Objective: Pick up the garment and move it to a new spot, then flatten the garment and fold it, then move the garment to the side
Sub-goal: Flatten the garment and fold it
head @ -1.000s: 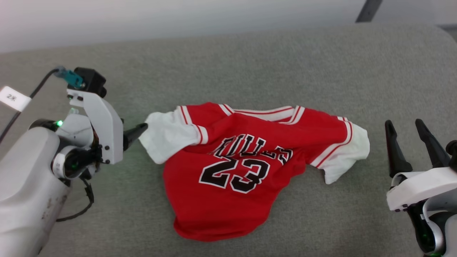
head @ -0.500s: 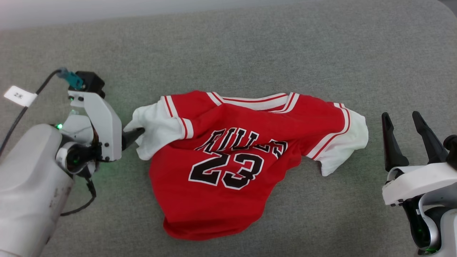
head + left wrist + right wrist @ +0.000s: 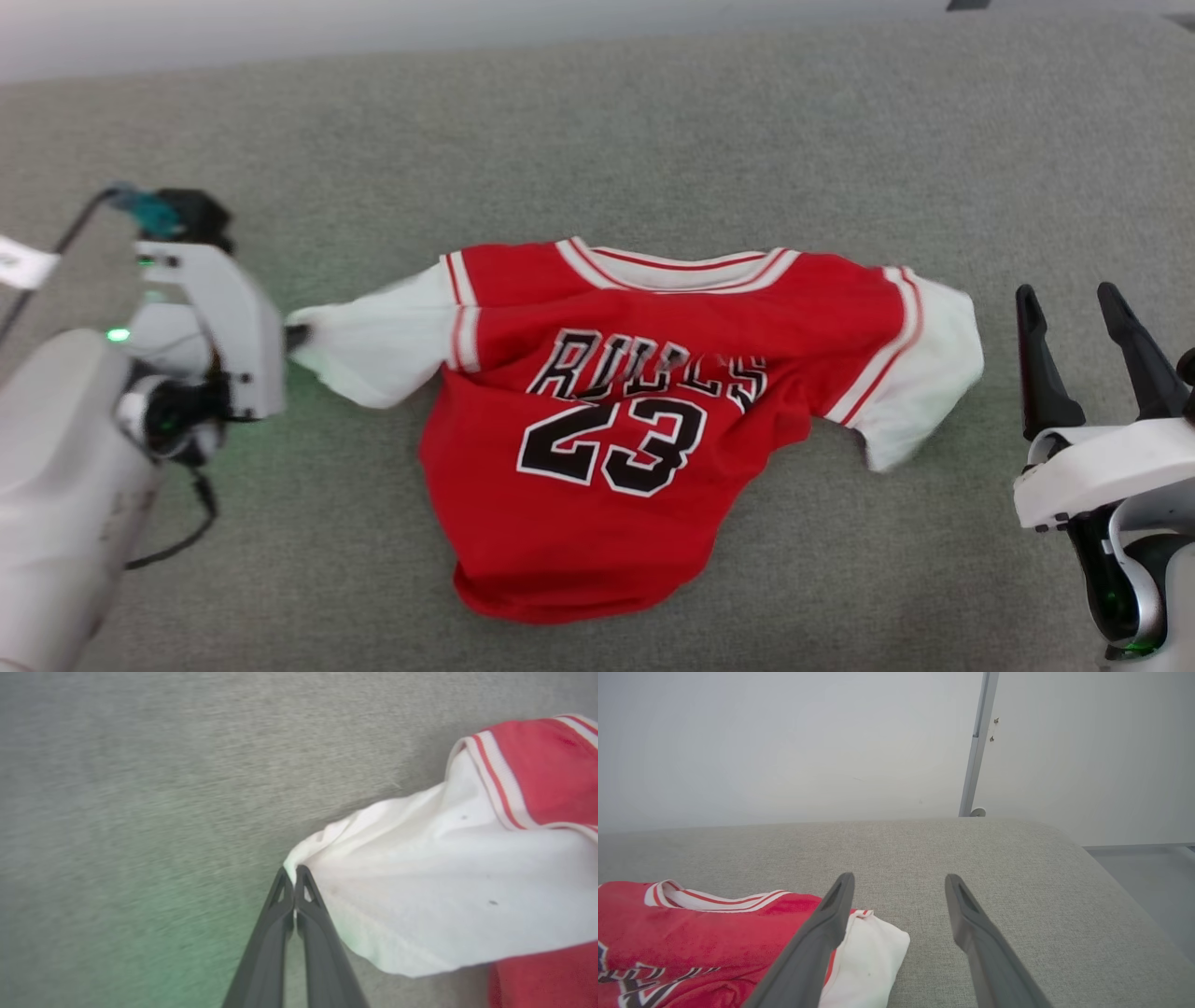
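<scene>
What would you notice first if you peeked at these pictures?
The red jersey with a big black 23 grabs the eye, lying in the middle of the grey padded surface. Next is the left gripper, shut on the tip of the jersey's white sleeve, which stretches out sideways. The right gripper waits open on the other side, touching nothing.

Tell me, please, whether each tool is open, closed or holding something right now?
Left tool: closed on the garment, pinching the tip of its white sleeve.
Right tool: open, holding nothing.
</scene>
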